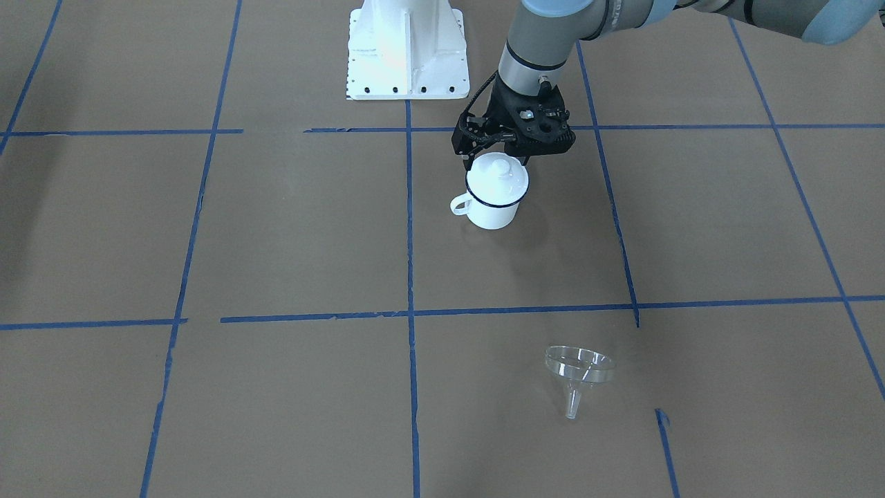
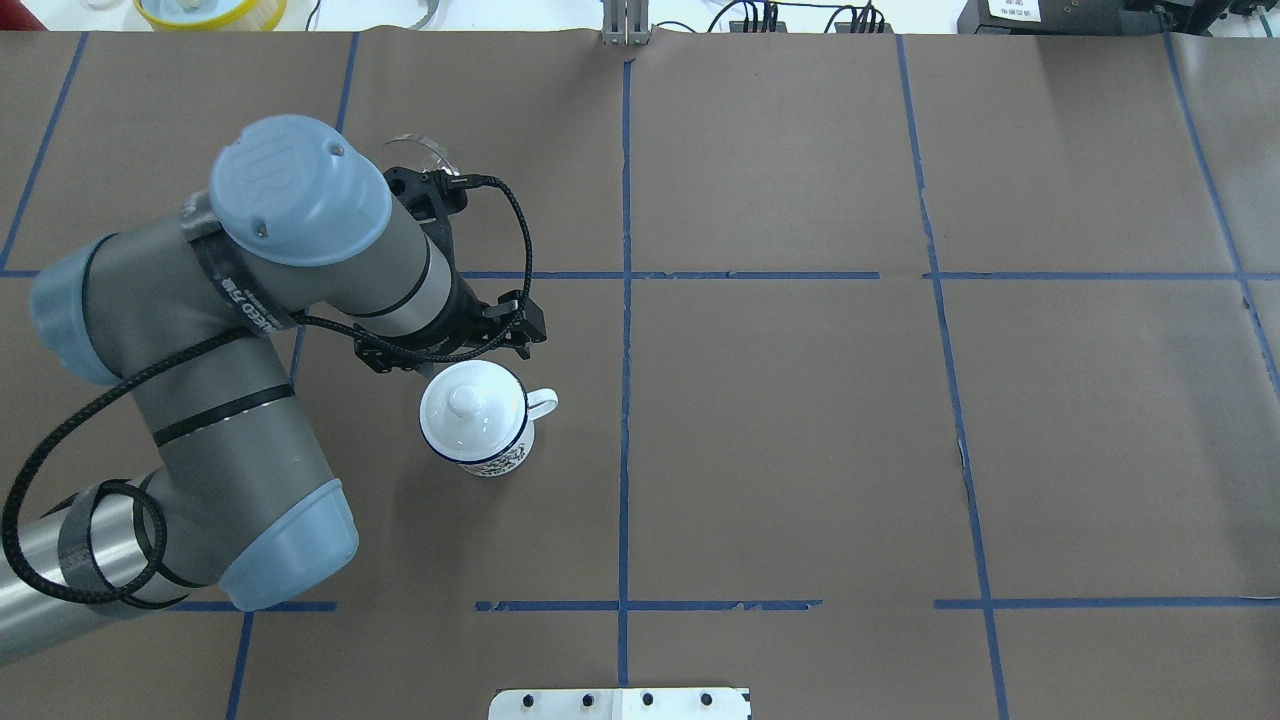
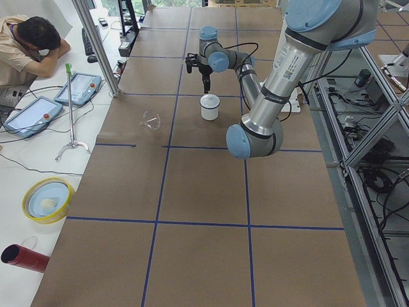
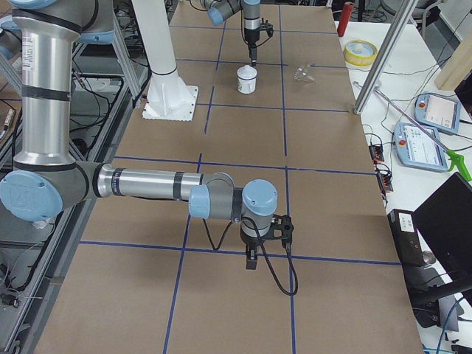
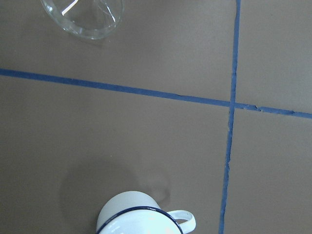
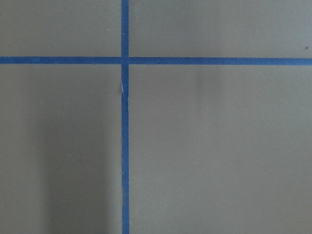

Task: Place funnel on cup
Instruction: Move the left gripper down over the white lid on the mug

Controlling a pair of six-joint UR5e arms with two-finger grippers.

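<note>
The cup is a white enamel mug with a dark blue rim, and it stands upright with a white domed lid on it. My left gripper hovers just above the lid's knob. Its fingers are spread apart and hold nothing. The clear funnel lies on its side on the table, far from the cup on the operators' side. It also shows at the top of the left wrist view. My right gripper points down over bare table far away, and I cannot tell whether it is open or closed.
The robot's white base stands close behind the cup. Blue tape lines cross the brown table. A yellow bowl and a red tube sit off the table's end, near a seated operator.
</note>
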